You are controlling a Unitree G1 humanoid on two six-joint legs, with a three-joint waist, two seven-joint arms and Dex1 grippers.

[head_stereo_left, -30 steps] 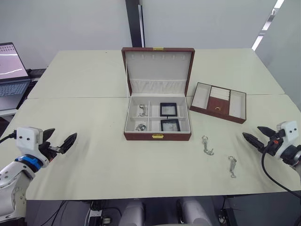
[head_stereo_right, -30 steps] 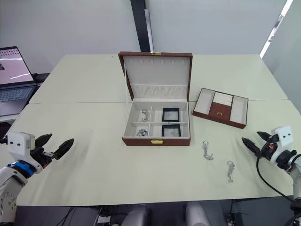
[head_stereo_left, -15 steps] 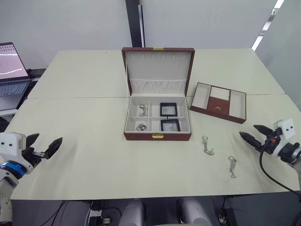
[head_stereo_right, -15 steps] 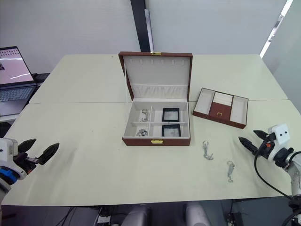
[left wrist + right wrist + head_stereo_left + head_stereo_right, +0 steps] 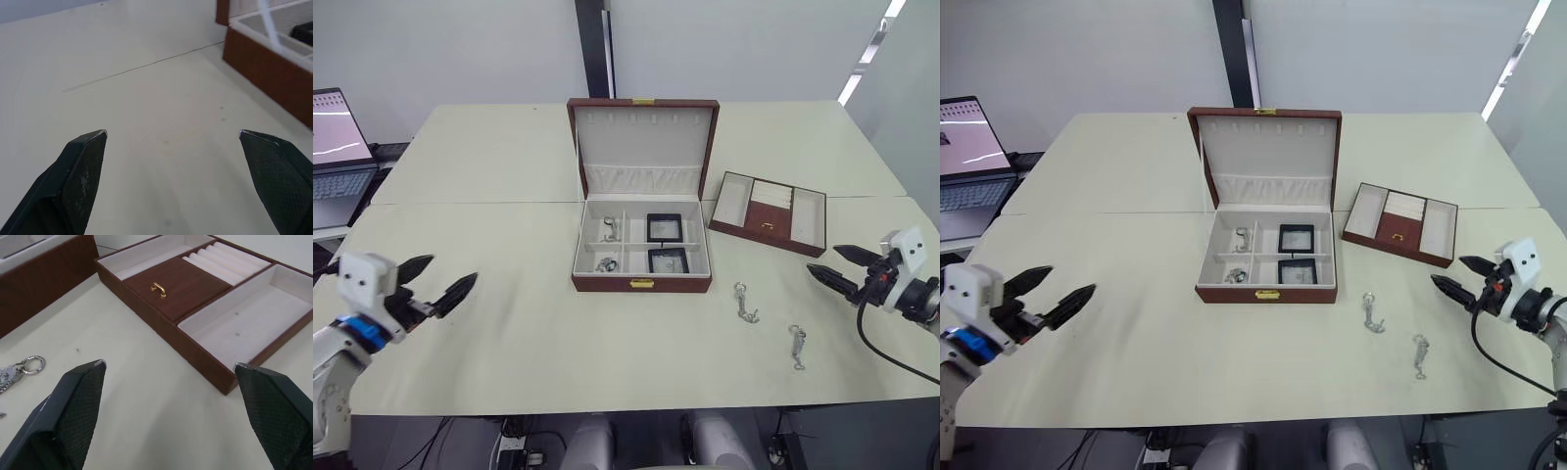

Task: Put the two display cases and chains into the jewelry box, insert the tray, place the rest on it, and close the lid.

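Jewelry box (image 5: 641,257) sits mid-bench (image 5: 509,323), lid (image 5: 643,147) raised upright behind it, cream lining facing forward. Inside the box: two display cases (image 5: 664,227) in the right-hand compartments, one behind the other. Chains (image 5: 610,231) lie in the left-hand compartments, one toward the back and one (image 5: 605,263) toward the front.

Tray (image 5: 769,212) rests on the bench to the right of the box, apart from it, angled, brown centre panel with gold handle visible.

Two more chains lie loose on the bench, right of the box's front: one (image 5: 744,302) near the box corner, the other (image 5: 796,346) farther right and nearer the bench edge.

Left claw (image 5: 438,282) hangs over the bench's left front area, well apart from the box, fingers spread, holding nothing. Right claw (image 5: 840,268) hangs at the right side, near the tray's front corner, fingers spread, empty.

Laptop (image 5: 337,147) at far left, off the bench.
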